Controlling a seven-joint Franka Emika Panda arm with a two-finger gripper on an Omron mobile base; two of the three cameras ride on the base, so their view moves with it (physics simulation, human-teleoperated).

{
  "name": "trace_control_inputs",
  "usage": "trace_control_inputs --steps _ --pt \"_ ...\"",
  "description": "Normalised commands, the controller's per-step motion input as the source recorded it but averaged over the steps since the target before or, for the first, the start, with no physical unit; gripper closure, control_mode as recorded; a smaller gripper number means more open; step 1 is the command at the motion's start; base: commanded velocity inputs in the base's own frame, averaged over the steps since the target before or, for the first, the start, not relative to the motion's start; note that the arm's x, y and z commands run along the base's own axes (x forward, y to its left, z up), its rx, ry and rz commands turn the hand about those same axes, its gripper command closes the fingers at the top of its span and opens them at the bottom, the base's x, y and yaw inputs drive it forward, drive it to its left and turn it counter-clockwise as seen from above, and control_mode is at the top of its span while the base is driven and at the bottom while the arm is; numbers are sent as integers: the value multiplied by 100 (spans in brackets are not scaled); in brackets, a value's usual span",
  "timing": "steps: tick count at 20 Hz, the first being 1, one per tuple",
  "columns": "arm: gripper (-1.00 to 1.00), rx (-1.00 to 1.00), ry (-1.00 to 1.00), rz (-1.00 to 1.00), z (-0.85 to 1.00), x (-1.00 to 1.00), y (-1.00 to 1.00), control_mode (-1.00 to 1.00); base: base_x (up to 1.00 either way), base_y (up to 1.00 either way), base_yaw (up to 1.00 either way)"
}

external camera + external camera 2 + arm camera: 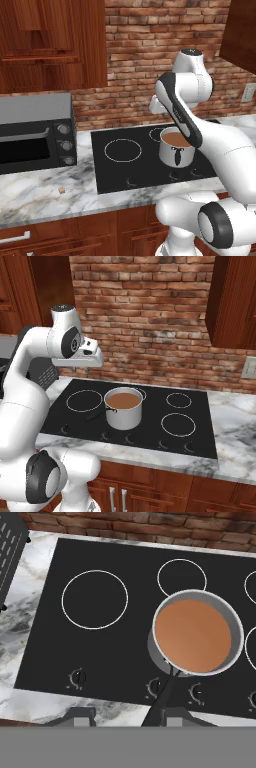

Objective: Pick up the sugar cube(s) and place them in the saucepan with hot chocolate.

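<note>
The sugar cube point(62, 190) is a tiny pale speck on the marble counter, left of the cooktop and in front of the toaster oven. The saucepan with hot chocolate point(167, 154) point(125, 419) point(200, 595) stands on the cooktop's front burner, brown liquid inside, its black handle pointing toward the front edge. My gripper point(129, 717) hangs high above the cooktop near the pan's handle. Its fingertips point(80, 716) stand apart with nothing between them. The cube lies far to the gripper's left.
A dark toaster oven point(35, 135) point(10, 552) sits on the counter left of the black cooktop point(135, 172) point(150, 426). A brick wall backs the counter, with wooden cabinets above and a wall outlet point(248, 367) at the right.
</note>
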Motion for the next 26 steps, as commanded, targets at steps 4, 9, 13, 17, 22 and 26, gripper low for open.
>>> trace_control_inputs --steps 4,9,13,17,22,26 --pt "-100 0 3 0 0 0 0 -100 0 0 0" --pt "-100 1 4 0 -1 -3 5 -100 0 0 0" --pt "-100 2 6 0 -7 -32 34 -100 0 0 0" --pt "-100 1 0 0 -20 -36 63 -100 0 0 0" --pt "-100 3 0 0 -27 -38 64 -100 0 0 0" --pt "-100 4 0 0 -43 -35 75 -100 0 0 0"
